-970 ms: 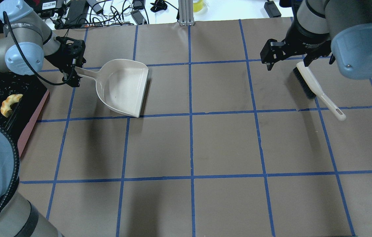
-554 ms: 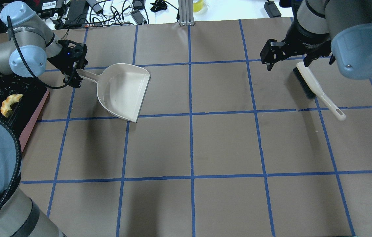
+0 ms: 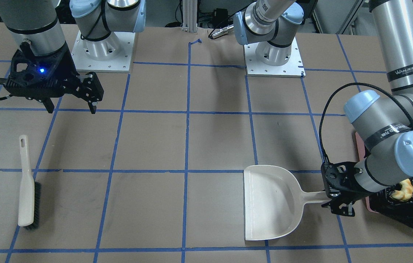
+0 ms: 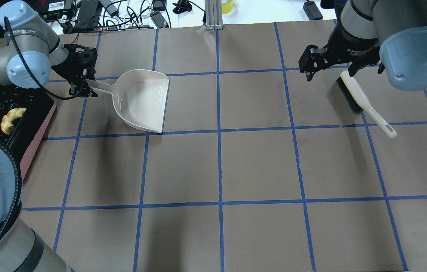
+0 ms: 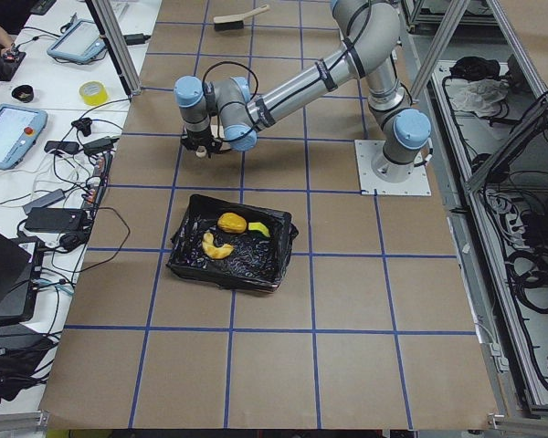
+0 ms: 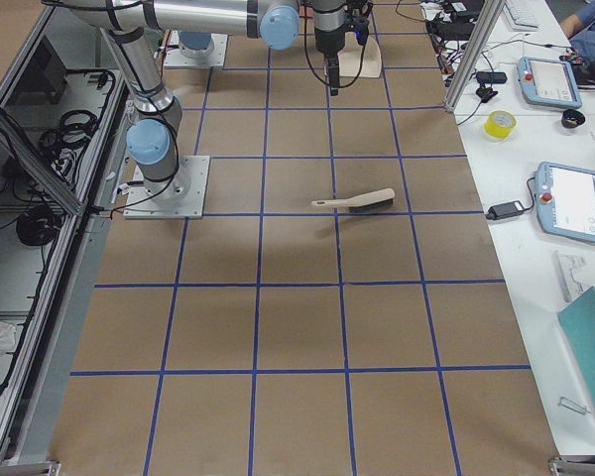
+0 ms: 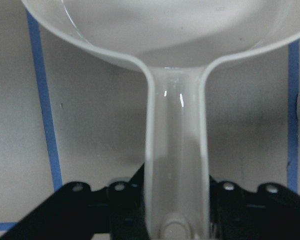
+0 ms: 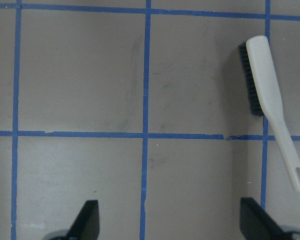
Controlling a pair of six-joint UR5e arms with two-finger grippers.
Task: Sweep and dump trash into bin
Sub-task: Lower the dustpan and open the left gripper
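Observation:
My left gripper [image 4: 82, 84] is opening on the handle [image 7: 175, 160] of the empty beige dustpan [image 4: 143, 100], which lies low over the table just right of the bin; it also shows in the front view [image 3: 270, 202]. The bin [image 5: 187, 265], pink with a black bag, holds the trash: an orange-brown lump [image 5: 231, 222], a yellow wedge [image 5: 258, 230] and a cream crescent [image 4: 11, 119]. My right gripper [image 3: 71, 107] is open and empty, hovering above the table beside the brush.
A beige hand brush [image 4: 364, 100] with black bristles lies on the table at the right, just below my right gripper; it shows in the right wrist view [image 8: 270, 95]. Cables and devices lie beyond the table's far edge. The bin's pink rim [image 4: 36, 139] sits at the left edge.
My left gripper swung the dustpan a little toward the robot, then back away; its front edge now runs straighter. The right arm and the brush have not moved.

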